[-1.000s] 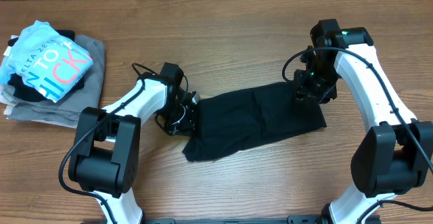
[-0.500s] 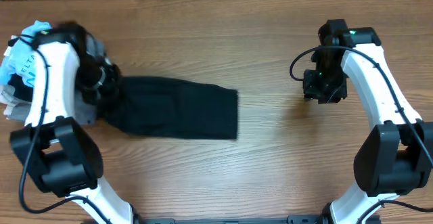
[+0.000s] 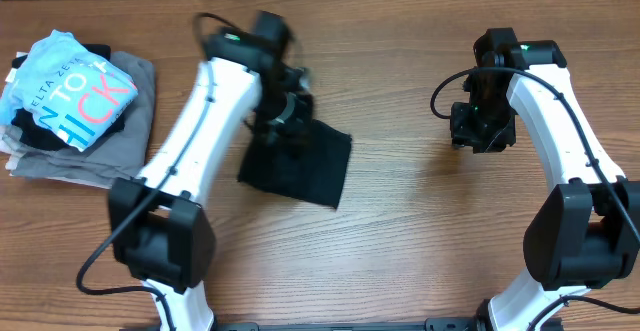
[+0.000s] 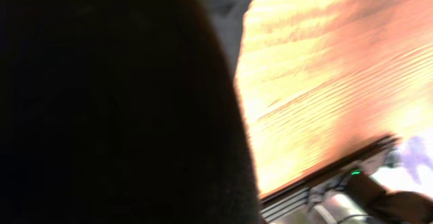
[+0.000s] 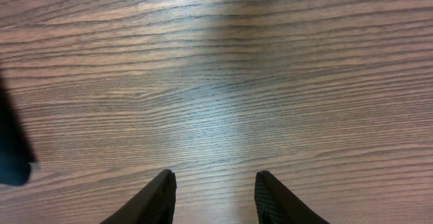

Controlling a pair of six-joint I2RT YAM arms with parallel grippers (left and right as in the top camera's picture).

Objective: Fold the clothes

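A black garment (image 3: 300,163) lies bunched into a small dark shape at the table's middle. My left gripper (image 3: 283,114) is at its far edge and seems shut on the cloth. The left wrist view is about half filled with the black garment (image 4: 115,109), which hides the fingers. My right gripper (image 3: 481,131) is open and empty over bare wood at the right, well apart from the garment. Its two fingertips (image 5: 213,190) show above the table. A dark edge of the garment (image 5: 10,149) shows at the left of the right wrist view.
A stack of folded clothes (image 3: 75,111) sits at the far left, with a light blue printed shirt on top of grey and black pieces. The wooden table (image 3: 420,241) runs on to the front and right.
The left arm swung from the far left by the stack back to the middle, carrying the black garment, which now shows shorter and bunched. The right arm has stayed put.
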